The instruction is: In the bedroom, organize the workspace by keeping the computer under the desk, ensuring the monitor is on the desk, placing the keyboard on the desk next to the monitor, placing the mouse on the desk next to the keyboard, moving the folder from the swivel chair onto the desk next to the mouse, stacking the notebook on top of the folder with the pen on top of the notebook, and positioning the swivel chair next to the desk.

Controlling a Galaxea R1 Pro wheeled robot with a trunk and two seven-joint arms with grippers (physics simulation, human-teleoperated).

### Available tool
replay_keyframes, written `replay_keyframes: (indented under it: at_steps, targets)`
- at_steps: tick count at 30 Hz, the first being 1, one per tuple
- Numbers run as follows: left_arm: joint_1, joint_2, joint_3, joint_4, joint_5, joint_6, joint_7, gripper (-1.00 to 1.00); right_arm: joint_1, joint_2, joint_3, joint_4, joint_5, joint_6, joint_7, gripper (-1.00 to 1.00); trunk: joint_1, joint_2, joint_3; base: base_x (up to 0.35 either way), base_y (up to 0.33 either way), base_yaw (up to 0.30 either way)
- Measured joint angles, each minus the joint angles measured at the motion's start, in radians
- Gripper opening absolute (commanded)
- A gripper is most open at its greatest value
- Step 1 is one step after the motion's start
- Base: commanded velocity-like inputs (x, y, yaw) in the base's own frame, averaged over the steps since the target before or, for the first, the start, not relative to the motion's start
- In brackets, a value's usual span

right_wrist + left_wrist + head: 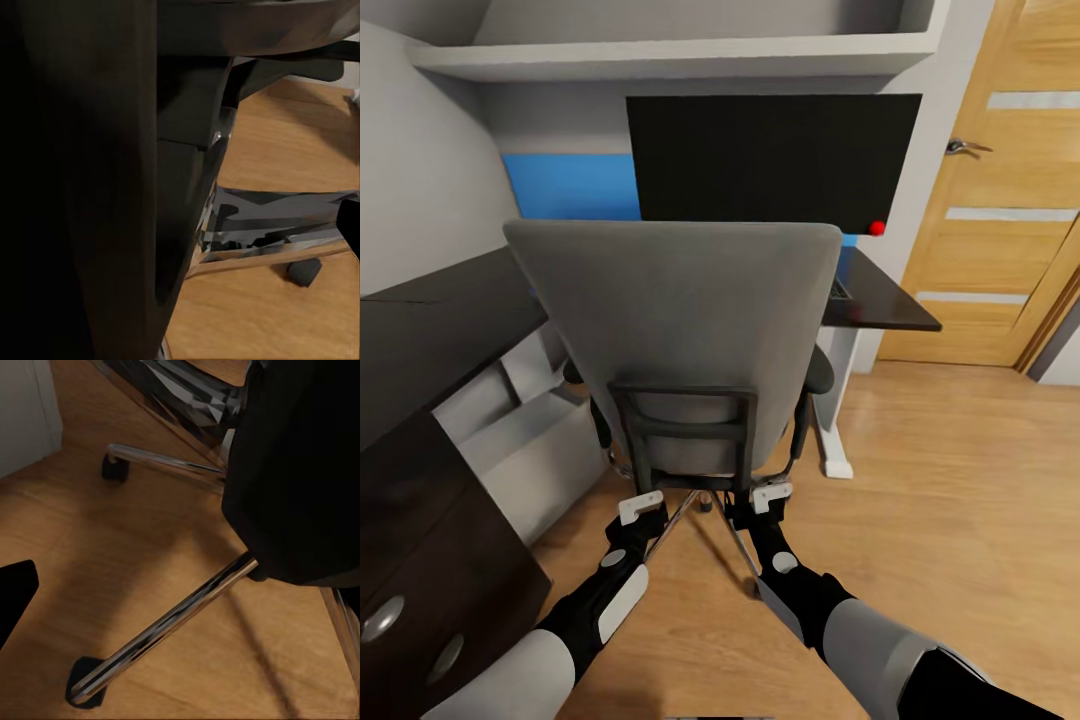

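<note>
The grey swivel chair [680, 340] stands with its back to the robot, tucked toward the black desk [880, 300] beneath the monitor [775, 160]. Both grippers, left [640, 507] and right [771, 495], press close behind its lower frame; their grip cannot be made out.

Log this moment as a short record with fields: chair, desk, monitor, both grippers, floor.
swivel chair: back toward the camera, pulled in at the desk, chrome base on casters
desk: black, L-shaped, white leg
monitor: black screen on the desk, behind the chair back
left gripper: at the lower chair frame, grip state unclear
right gripper: at the lower chair frame, grip state unclear
floor: wood
</note>
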Motion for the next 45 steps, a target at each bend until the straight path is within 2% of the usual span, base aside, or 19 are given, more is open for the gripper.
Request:
replay_keyframes:
  at_steps: [14,19,21,45]
  targets:
    - [0.0,0.0,0.0,0.001,-0.001,0.0,-0.001,1.0,0.001,0.0,-0.001,0.0,0.001,-0.001,0.001,1.0,0.0,0.0,0.0,0.318,-0.09,0.0]
    - [0.0,0.0,-0.002,0.001,0.002,0.002,-0.002,1.0,0.0,0.0,-0.006,0.015,-0.007,-0.002,0.0,1.0,0.001,0.0,0.0,0.101,-0.017,0.0]
    - [0.0,0.0,0.0,0.001,0.001,0.003,-0.002,1.0,0.0,0.0,-0.013,0.017,-0.016,-0.005,-0.003,1.0,0.001,0.0,0.0,-0.159,-0.004,0.0]
    - [0.0,0.0,0.0,0.001,0.0,0.003,-0.002,1.0,0.001,0.0,-0.013,0.017,-0.016,-0.005,-0.003,1.0,0.001,0.0,0.0,-0.321,-0.013,0.0]
